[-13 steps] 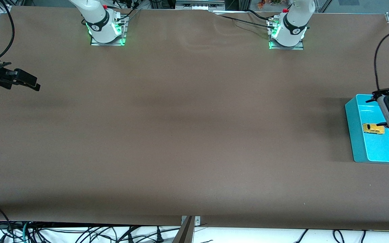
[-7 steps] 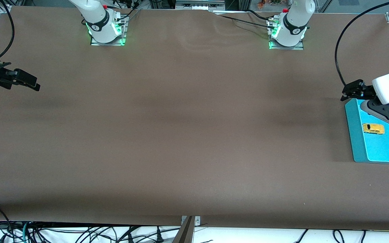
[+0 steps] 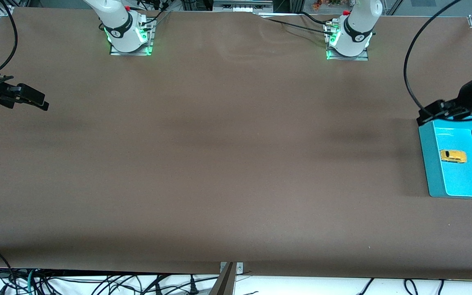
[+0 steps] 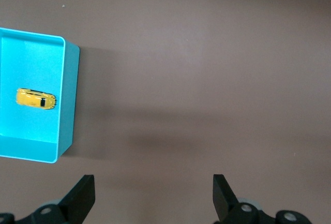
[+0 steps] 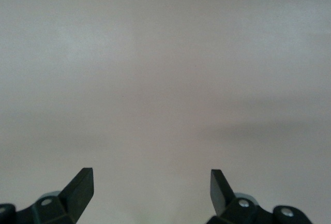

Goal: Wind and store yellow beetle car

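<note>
The yellow beetle car (image 3: 453, 156) lies by itself on the floor of a teal bin (image 3: 427, 155) at the left arm's end of the table. It also shows in the left wrist view (image 4: 35, 99). My left gripper (image 3: 434, 111) is up in the air over the bin's corner toward the robots' bases, open and empty (image 4: 154, 199). My right gripper (image 3: 35, 100) waits at the right arm's end of the table, open and empty, with only bare table under it (image 5: 151, 193).
The brown table (image 3: 228, 155) carries nothing but the bin. The left arm's black cable (image 3: 408, 69) loops above the table near the bin. The two arm bases (image 3: 129, 37) (image 3: 348, 41) stand along the table's edge farthest from the front camera.
My left gripper has risen higher above the bin and swung toward the robots' bases. The car has stayed in place. The right arm has not moved.
</note>
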